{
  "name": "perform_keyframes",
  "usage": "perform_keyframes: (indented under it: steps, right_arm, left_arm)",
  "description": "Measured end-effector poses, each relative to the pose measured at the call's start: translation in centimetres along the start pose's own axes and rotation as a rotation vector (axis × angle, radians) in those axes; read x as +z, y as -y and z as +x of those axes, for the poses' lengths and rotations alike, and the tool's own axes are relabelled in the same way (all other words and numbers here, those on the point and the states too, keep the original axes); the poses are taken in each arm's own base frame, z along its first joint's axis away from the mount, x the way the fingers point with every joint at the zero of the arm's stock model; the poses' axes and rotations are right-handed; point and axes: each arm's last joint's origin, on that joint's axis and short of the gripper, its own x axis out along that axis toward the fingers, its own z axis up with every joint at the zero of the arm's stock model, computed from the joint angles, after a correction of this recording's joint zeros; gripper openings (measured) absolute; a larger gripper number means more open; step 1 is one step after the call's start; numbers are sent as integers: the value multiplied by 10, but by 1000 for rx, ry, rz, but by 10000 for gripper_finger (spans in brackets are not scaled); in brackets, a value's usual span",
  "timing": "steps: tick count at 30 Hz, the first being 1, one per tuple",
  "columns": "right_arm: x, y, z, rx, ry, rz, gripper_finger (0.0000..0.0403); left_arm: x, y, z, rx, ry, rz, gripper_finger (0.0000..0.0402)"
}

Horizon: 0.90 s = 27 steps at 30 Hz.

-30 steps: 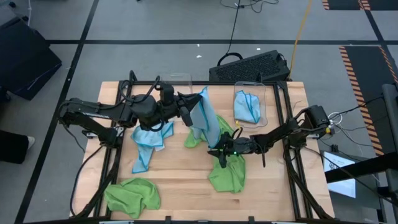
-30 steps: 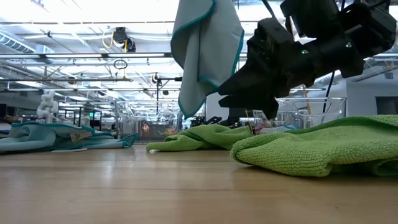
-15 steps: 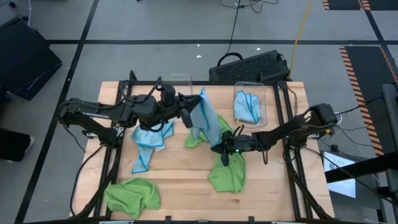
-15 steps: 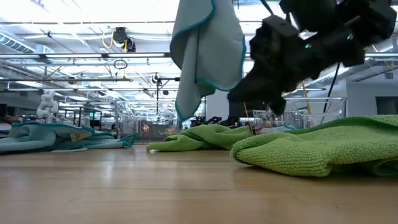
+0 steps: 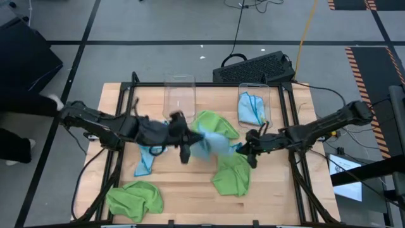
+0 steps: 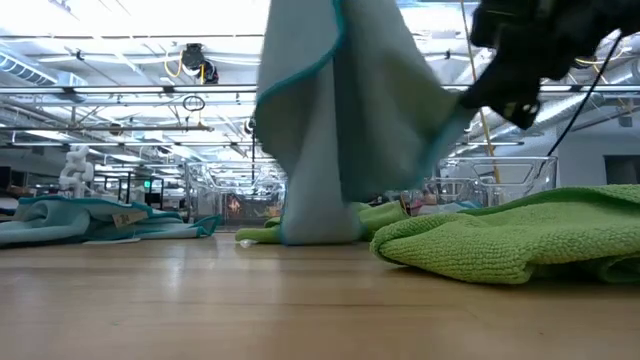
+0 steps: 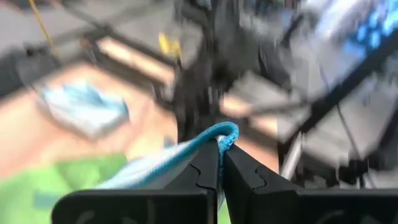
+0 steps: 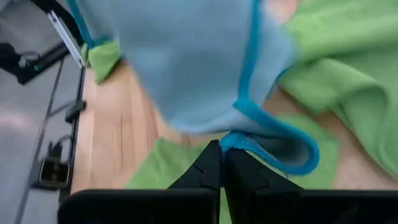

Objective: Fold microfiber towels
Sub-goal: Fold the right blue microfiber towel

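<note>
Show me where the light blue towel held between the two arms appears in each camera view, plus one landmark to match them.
High view: light blue microfiber towel, centre, stretched between both hands.
Low view: it hangs as a wide sheet at upper centre.
Left wrist view: its teal-edged corner is pinched in the left hand.
Right wrist view: it fills the top, its hem in the right hand.
Shared landmark: lime green towel.

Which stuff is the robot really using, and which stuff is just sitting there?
Using:
- light blue towel, pinched by the left gripper and right gripper
- green towels waiting on the table

Just sitting there:
- clear bins
- black keyboard
</note>
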Motion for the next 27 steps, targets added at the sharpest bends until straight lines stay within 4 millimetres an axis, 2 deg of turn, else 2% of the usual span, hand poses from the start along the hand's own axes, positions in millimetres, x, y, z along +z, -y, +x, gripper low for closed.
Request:
perform_keyframes:
  steps: [4, 9, 14, 18, 22, 27]
  right_arm:
    - [-6, 2, -11, -20, -48, -22, 1]
    - [-13, 5, -14, -54, -108, -45, 0]
    - [-21, 4, -15, -49, -178, -72, 0]
    - [-24, 0, -17, -33, -196, -70, 0]
    - [-27, -3, -18, -20, -208, -82, 0]
    - [-28, -3, -18, -25, -215, -69, 0]
  left_arm:
    - [-33, 15, 11, -11, -167, 48, 34]
    - [-84, 37, 34, -1, -330, 78, 113]
    - [-141, 59, 54, -22, -507, 23, 188]
    - [-178, 67, 62, 36, -630, -96, 211]
    - [-194, 70, 65, 108, -645, -186, 207]
    - [-195, 65, 69, 240, -471, -182, 197]
